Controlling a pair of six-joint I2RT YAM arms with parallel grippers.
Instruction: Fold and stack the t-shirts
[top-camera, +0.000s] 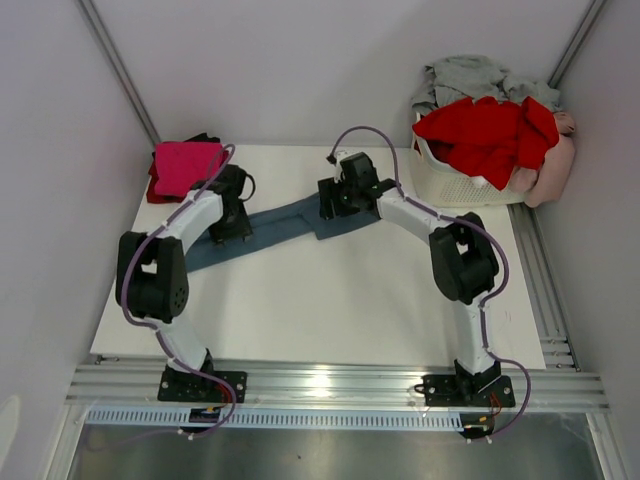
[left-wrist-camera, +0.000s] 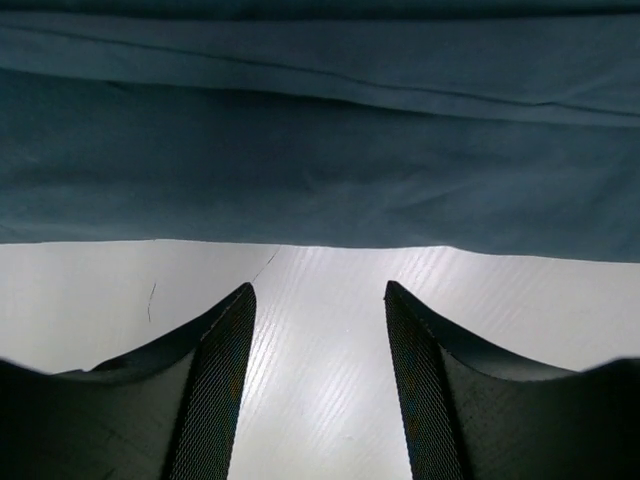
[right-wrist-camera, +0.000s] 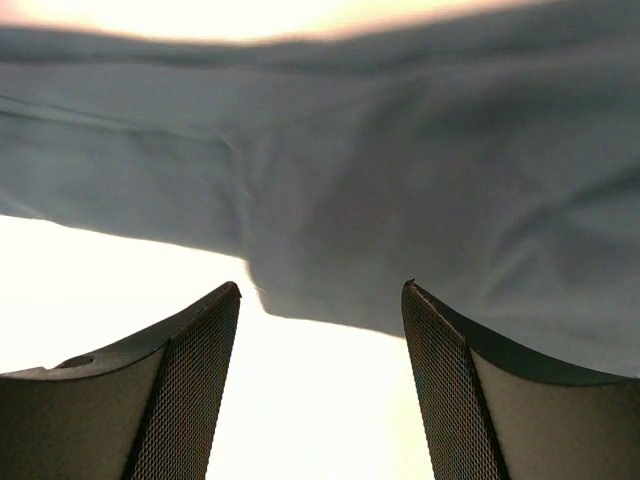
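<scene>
A slate blue-grey t-shirt (top-camera: 285, 226) lies as a long narrow folded strip across the middle of the white table (top-camera: 350, 310). My left gripper (top-camera: 232, 228) hangs low over its left end, open. In the left wrist view the open left gripper (left-wrist-camera: 320, 292) has only bare table between its fingers, the blue-grey shirt's edge (left-wrist-camera: 320, 160) just ahead. My right gripper (top-camera: 338, 205) is over the strip's right end; the open right gripper (right-wrist-camera: 320, 290) holds nothing, the shirt's hem (right-wrist-camera: 330, 240) right at its tips. A folded magenta t-shirt (top-camera: 186, 166) rests on a black one (top-camera: 205, 139) at the back left.
A white slatted laundry basket (top-camera: 450, 178) stands at the back right, piled with a red t-shirt (top-camera: 490, 135), a grey one (top-camera: 470, 76) and a pale pink one (top-camera: 552, 165). Aluminium rails (top-camera: 340, 385) run along the near edge and the right side.
</scene>
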